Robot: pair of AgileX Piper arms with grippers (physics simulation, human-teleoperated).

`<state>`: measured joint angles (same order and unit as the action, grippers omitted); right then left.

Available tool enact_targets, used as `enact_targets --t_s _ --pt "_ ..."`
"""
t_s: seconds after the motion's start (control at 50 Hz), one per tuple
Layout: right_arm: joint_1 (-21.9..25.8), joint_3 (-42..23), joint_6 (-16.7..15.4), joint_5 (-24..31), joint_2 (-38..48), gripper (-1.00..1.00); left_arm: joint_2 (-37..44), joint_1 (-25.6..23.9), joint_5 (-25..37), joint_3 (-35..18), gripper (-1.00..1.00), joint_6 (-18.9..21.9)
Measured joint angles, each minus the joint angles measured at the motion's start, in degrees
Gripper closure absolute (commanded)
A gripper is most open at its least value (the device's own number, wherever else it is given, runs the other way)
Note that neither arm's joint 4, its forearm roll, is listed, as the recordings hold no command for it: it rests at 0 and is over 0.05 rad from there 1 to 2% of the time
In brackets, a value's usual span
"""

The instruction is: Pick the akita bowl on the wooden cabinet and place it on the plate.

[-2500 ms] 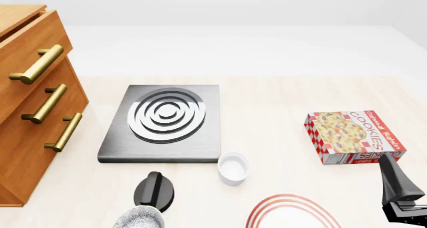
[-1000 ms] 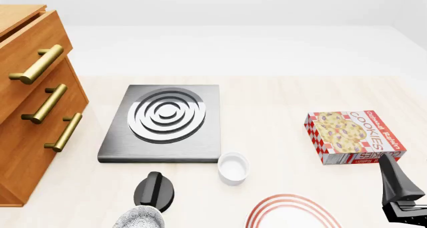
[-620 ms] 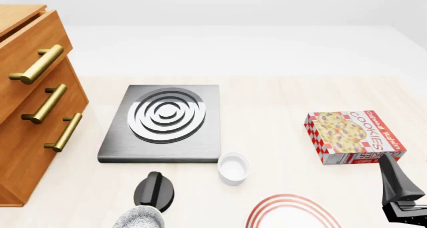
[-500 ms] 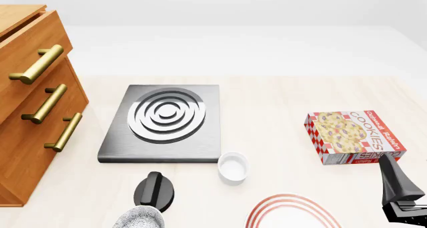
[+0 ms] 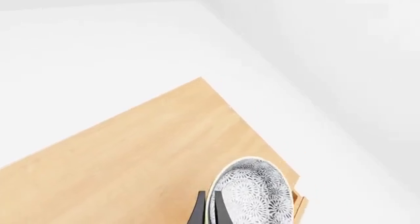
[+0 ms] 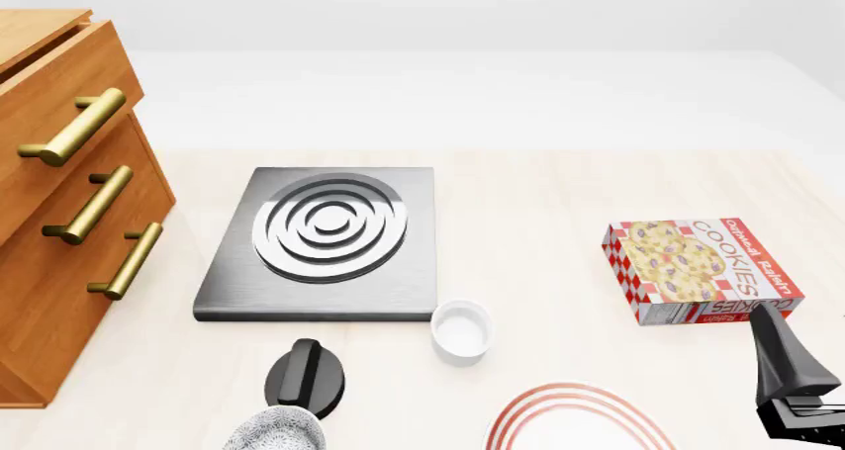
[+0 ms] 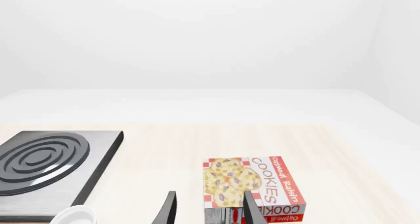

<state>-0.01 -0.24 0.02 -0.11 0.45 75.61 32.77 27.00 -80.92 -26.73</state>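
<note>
Two thin fingers (image 5: 220, 211) of the left gripper (image 5: 208, 215) straddle the akita bowl (image 5: 253, 194)'s rim atop the wooden cabinet (image 5: 131, 155); whether they pinch it, I cannot tell. A shallow rim hold could slip, dropping the bowl off the nearby cabinet corner.

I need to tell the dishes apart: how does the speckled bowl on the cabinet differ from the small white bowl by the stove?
The akita bowl is speckled grey-white; the small white bowl is plain. The akita bowl sits atop the wooden cabinet with the left gripper at its rim; the white bowl stands on the table, untouched. Both are round and upright.
</note>
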Motion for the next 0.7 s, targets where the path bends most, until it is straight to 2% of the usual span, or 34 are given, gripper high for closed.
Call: enact_targets --t_s 0.4,0.7 --pt "0.0 0.0 0.0 0.0 0.0 -1.00 -5.6 -4.3 5.1 -3.7 1.00 -5.6" --pt "0.0 0.0 0.0 0.0 0.0 -1.00 -8.5 -9.8 6.9 -4.0 1.00 -10.1"
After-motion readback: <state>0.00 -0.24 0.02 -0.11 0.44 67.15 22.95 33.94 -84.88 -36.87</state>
